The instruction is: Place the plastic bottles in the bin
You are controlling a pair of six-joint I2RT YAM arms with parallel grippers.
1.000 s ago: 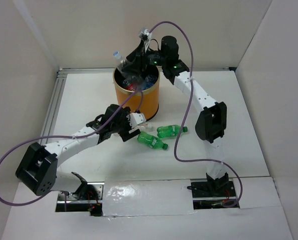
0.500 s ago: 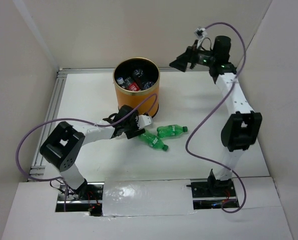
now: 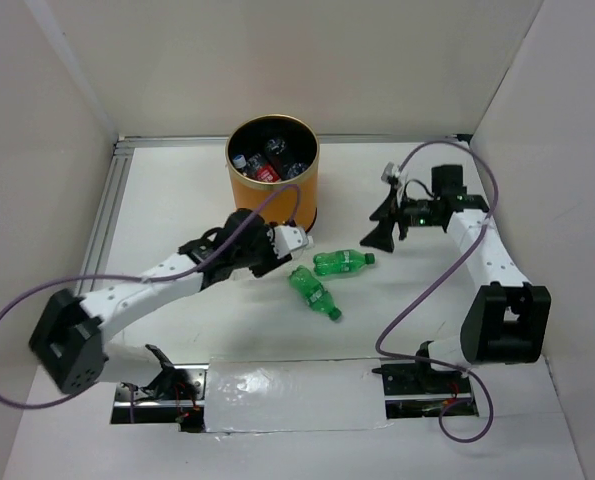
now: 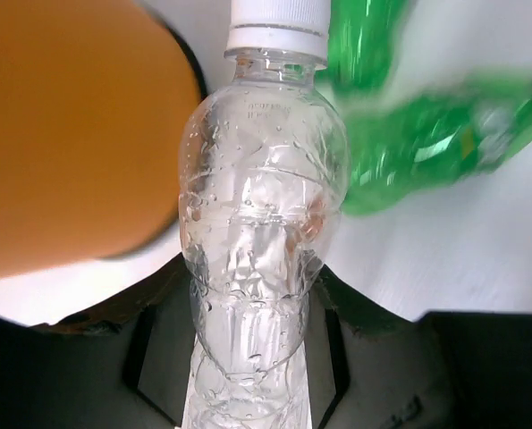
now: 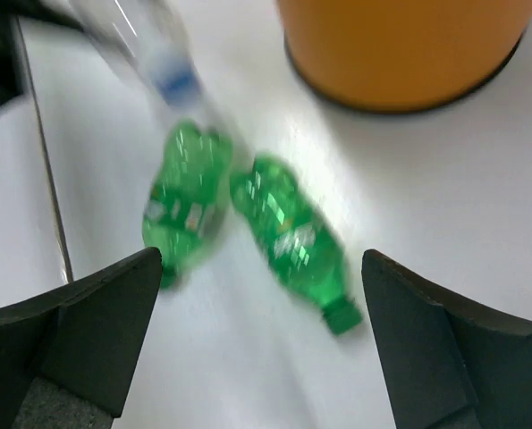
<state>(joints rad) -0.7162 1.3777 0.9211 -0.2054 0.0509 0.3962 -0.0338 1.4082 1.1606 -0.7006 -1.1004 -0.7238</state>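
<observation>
The orange bin (image 3: 272,190) stands at the back centre with several plastic bottles (image 3: 267,165) inside. My left gripper (image 3: 280,244) is just in front of it, shut on a plain clear bottle (image 4: 261,206) with a white cap (image 4: 279,27), which runs lengthwise between the jaws. Two green bottles lie on the table to its right: one (image 3: 343,262) crosswise, the other (image 3: 314,292) slanting toward the front. My right gripper (image 3: 379,232) hangs open right of them, and both green bottles (image 5: 187,201) (image 5: 292,234) show ahead of its wide-spread fingers (image 5: 96,331).
White walls enclose the table on the left, back and right. A metal rail (image 3: 102,230) runs along the left edge. Purple cables loop from both arms. The bin's orange wall (image 4: 69,125) fills the upper left of the left wrist view.
My right arm let a clear bottle drop into the bin, then swung partway down over the table beside the green bottles. My left gripper closed on the clear bottle, and the nearer green bottle shifted toward the front.
</observation>
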